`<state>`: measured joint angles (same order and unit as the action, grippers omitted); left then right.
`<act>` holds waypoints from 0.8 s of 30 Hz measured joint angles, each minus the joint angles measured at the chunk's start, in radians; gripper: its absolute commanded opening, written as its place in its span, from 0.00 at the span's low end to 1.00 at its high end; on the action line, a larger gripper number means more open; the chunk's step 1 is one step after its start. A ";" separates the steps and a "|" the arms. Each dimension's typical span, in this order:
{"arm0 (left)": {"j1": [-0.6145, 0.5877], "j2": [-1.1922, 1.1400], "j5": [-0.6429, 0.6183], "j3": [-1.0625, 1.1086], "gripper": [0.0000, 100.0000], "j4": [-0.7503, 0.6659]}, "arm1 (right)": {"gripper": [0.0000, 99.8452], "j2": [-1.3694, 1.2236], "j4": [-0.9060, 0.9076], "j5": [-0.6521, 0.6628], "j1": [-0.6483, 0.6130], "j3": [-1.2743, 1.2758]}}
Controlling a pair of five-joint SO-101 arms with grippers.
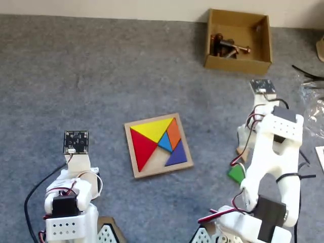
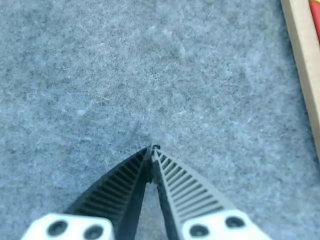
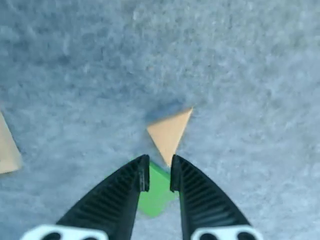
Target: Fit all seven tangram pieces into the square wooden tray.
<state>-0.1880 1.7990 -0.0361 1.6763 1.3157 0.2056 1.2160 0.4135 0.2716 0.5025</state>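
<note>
The square wooden tray (image 1: pixel 132 163) lies mid-table on grey felt. In it sit a yellow (image 1: pixel 152 128), a red (image 1: pixel 142 147), an orange (image 1: pixel 173 133), a small blue (image 1: pixel 165 143) and a purple piece (image 1: pixel 176 155). A green piece (image 1: pixel 236 173) and a tan triangle (image 1: pixel 240 151) lie on the felt to the tray's right, beside the right arm. My right gripper (image 3: pixel 159 172) hangs over them, open by a narrow gap, the tan triangle's (image 3: pixel 170 131) tip pointing into the gap and the green piece (image 3: pixel 152 197) below it. My left gripper (image 2: pixel 151 148) is shut over bare felt, left of the tray's rim (image 2: pixel 302 65).
A cardboard box (image 1: pixel 238 59) with metal parts stands at the back right. Cables and clear plastic (image 1: pixel 311 86) lie at the right edge. A pale wooden corner (image 3: pixel 7 150) shows at the edge of the right wrist view.
</note>
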 measured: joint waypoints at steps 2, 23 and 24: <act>0.000 0.000 0.000 0.000 0.00 0.000 | 0.13 0.000 -0.002 -0.044 -0.021 0.028; 0.000 0.000 0.000 0.000 0.00 0.000 | 0.17 0.692 -0.032 0.118 -0.049 0.588; 0.000 0.000 0.000 0.000 0.00 0.000 | 0.18 0.712 -0.031 0.130 -0.043 0.598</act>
<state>-0.1880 1.7990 -0.0361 1.6763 1.3157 0.9175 1.1853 0.5439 0.2286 1.1009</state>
